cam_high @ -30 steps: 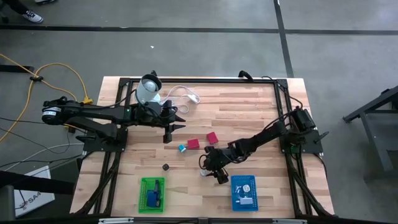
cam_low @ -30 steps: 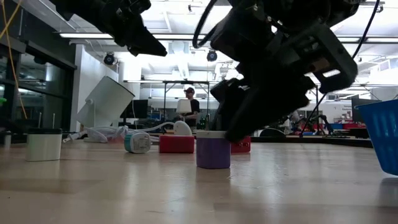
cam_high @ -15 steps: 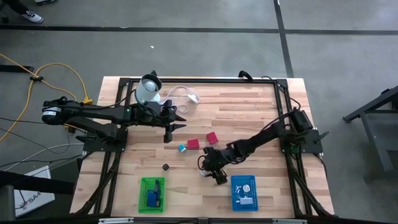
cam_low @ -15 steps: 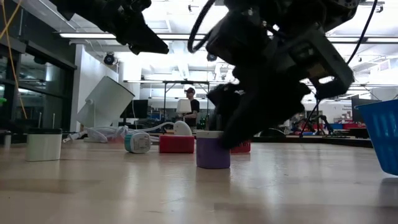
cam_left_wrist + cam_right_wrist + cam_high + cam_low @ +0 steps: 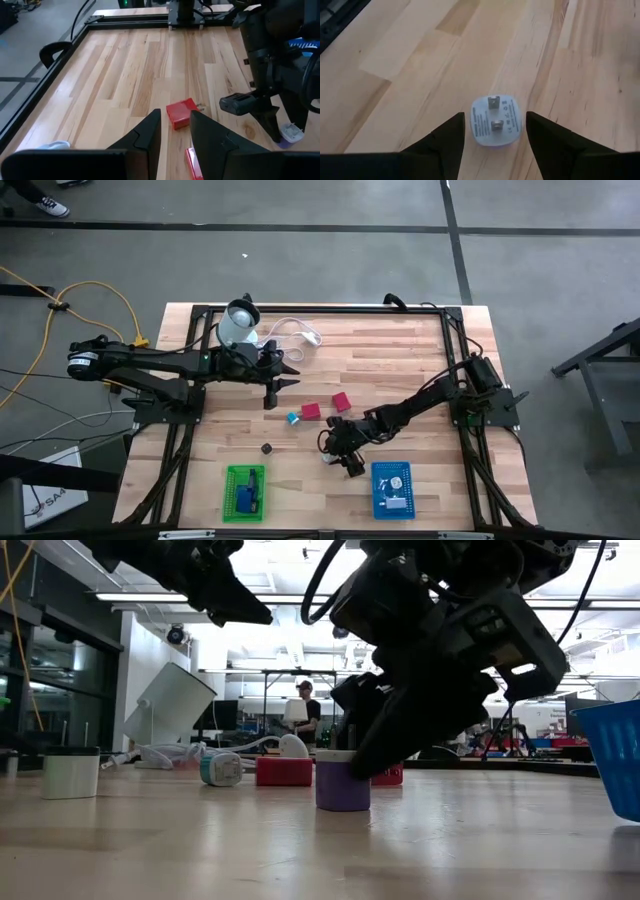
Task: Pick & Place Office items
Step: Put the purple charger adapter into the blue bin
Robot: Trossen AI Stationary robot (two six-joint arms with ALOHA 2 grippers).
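right pincer (image 5: 495,135): open | plug adapter (image 5: 494,120): between fingers, on table (image 5: 420,60)

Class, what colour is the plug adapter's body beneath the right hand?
Purple, best seen in the low view.

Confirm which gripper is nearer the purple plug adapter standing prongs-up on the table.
Right. The right gripper is low over the purple plug adapter, open fingers either side of it. The left gripper hangs part open above the table's far left part, beyond the red blocks.
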